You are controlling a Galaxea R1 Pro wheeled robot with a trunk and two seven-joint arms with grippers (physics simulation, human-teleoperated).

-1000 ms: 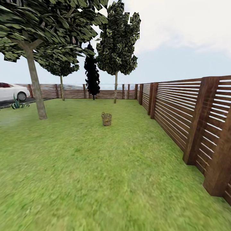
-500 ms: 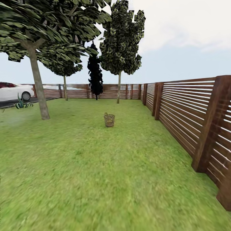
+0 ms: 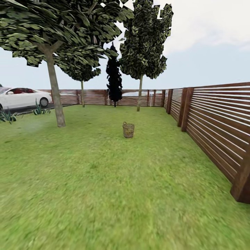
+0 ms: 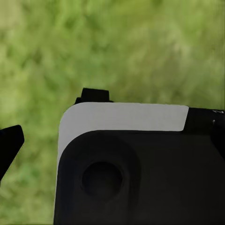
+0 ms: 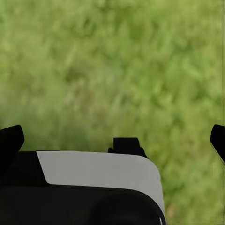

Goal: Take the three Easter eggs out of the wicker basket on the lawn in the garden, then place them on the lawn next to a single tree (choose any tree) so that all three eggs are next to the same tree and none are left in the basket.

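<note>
The wicker basket (image 3: pixel 128 130) stands alone on the lawn (image 3: pixel 104 194), well ahead; eggs inside are too small to tell. Nearest it, to its left, rises a thick-trunked tree (image 3: pixel 55 93); the wooden fence (image 3: pixel 215 125) runs to its right. The step in hand looks like the approach: next, close in on the basket. Both grippers look wide open.

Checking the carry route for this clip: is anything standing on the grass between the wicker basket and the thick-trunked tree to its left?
Nothing visible does. In the head view, open lawn runs from the wicker basket to the tree. The wooden fence lies on the basket's other side, and the white car sits beyond the tree.
</note>
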